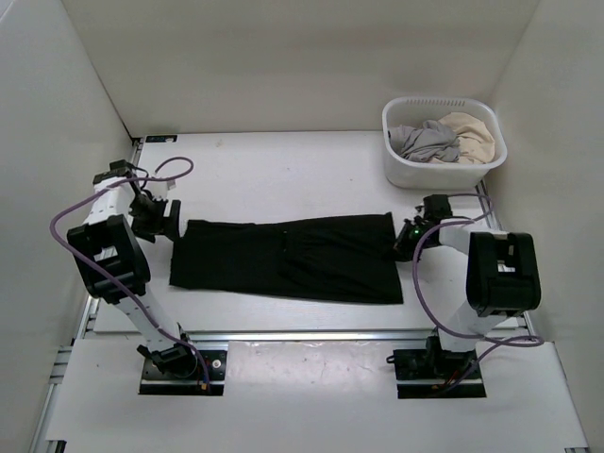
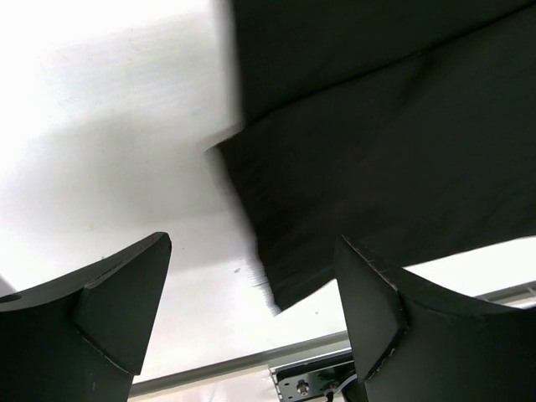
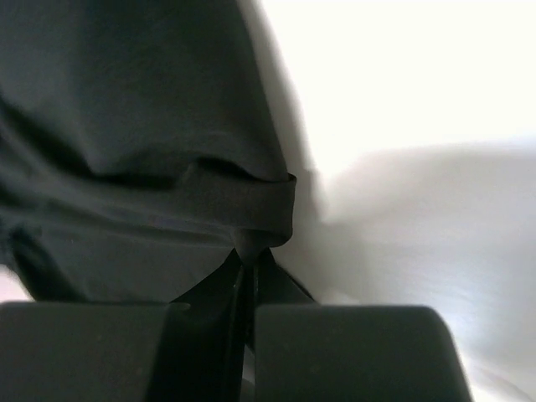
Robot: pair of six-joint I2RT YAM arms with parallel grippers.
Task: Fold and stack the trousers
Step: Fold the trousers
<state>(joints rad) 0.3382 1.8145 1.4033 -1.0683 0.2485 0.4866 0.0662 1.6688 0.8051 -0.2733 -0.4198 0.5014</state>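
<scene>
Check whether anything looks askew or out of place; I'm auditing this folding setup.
Nothing damaged or spilled. The trousers lie flat on the table, only their edge bunched where the right gripper pinches it. Other garments sit crumpled in the basket.

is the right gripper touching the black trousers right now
Touching. The right wrist view shows the right gripper with its jaws closed on a fold at the edge of the trousers, fabric pinched between them.
</scene>
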